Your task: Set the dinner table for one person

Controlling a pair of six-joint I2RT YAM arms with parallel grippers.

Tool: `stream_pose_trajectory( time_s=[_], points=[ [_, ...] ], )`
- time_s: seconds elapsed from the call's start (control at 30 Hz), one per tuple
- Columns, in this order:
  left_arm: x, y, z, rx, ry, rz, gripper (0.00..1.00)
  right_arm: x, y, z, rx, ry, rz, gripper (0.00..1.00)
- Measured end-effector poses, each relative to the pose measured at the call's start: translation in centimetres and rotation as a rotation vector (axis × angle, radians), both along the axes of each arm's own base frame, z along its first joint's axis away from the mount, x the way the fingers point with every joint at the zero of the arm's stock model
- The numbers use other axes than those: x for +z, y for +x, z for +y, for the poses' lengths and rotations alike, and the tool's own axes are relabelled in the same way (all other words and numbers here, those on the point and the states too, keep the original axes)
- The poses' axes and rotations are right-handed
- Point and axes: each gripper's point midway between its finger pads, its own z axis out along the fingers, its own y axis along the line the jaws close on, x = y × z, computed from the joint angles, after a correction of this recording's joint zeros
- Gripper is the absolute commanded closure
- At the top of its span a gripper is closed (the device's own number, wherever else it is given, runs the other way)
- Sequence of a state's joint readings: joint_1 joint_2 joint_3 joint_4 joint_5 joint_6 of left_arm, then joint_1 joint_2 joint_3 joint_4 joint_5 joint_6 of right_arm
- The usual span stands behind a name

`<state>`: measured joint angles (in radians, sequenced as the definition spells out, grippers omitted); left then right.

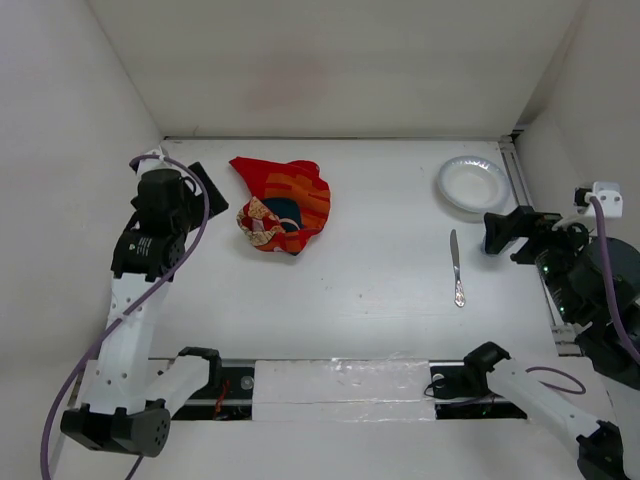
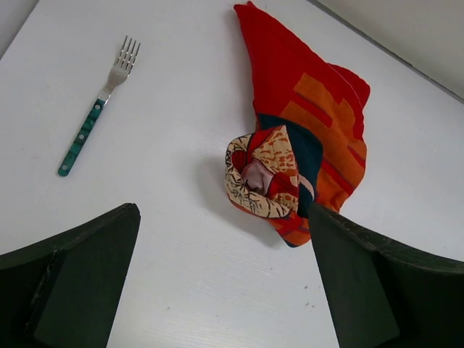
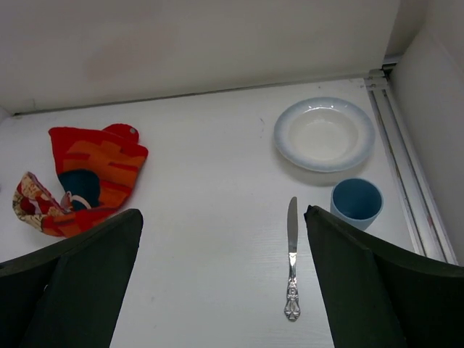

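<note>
1. Dinner table: the white top spans the workspace beneath both arms.
2. Left gripper: arm stands at the table's left edge, wrist left of the crumpled red cloth; jaws wide apart, empty.
3. Right gripper: arm folded at the right edge, facing inward; jaws wide apart, empty.
4. Plate: far right corner.
5. Knife: near the plate, beside the blue cup.
6. Fork: apart from the cloth.

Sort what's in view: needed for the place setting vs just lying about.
Job: dinner table, crumpled red cloth, white plate, knife, green-handled fork, blue cup.
Lying about: purple cable, metal rail at right edge.
</note>
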<state>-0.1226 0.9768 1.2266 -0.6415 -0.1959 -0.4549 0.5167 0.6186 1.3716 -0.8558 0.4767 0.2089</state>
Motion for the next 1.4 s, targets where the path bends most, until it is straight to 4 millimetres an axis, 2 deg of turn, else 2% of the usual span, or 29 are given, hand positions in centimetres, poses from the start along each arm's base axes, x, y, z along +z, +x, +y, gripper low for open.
stream_pose_trajectory(
  time_s=[0.13,0.23,0.43,0.57,0.77,0.9,1.03,1.17,1.27,1.4],
  points=[
    [0.1,-0.1,-0.3,-0.017,-0.009,-0.003,0.01,-0.4,0.5,0.9,0.038,-0.014,0.017,0.00],
    [0.0,-0.1,-1.1,-0.055,-0.028,0.001,0.01,-0.4,0.0,1.2,0.069,-0.009,0.003,0.00],
    [-0.5,0.7,-4.1,-0.219,-0.089,0.018,0.01,0.1,-0.9,2.1,0.146,0.003,-0.034,0.00],
    [-2.8,2.6,-6.1,-0.311,-0.132,0.090,0.01,-0.4,-0.4,3.8,0.222,-0.013,-0.005,0.00],
    [-8.8,4.8,-8.4,-0.415,-0.184,0.274,0.01,-2.9,0.5,6.3,0.326,-0.039,0.061,0.00],
    [-10.1,6.0,-8.6,-0.442,-0.163,0.320,0.01,-4.8,0.6,7.7,0.392,-0.051,0.104,0.00],
    [-9.9,9.1,-8.0,-0.431,-0.094,0.332,0.01,-5.9,0.4,9.4,0.486,-0.047,0.115,0.00],
    [-11.0,11.7,-6.9,-0.408,-0.014,0.356,0.02,-6.2,0.2,10.9,0.570,-0.053,0.116,0.00],
    [-12.6,12.0,-6.9,-0.435,0.007,0.396,0.04,-6.2,0.1,11.5,0.610,-0.064,0.116,0.00],
    [-13.9,12.3,-7.9,-0.514,-0.007,0.412,0.04,-6.6,-0.2,12.0,0.649,-0.074,0.119,0.00]
  ],
)
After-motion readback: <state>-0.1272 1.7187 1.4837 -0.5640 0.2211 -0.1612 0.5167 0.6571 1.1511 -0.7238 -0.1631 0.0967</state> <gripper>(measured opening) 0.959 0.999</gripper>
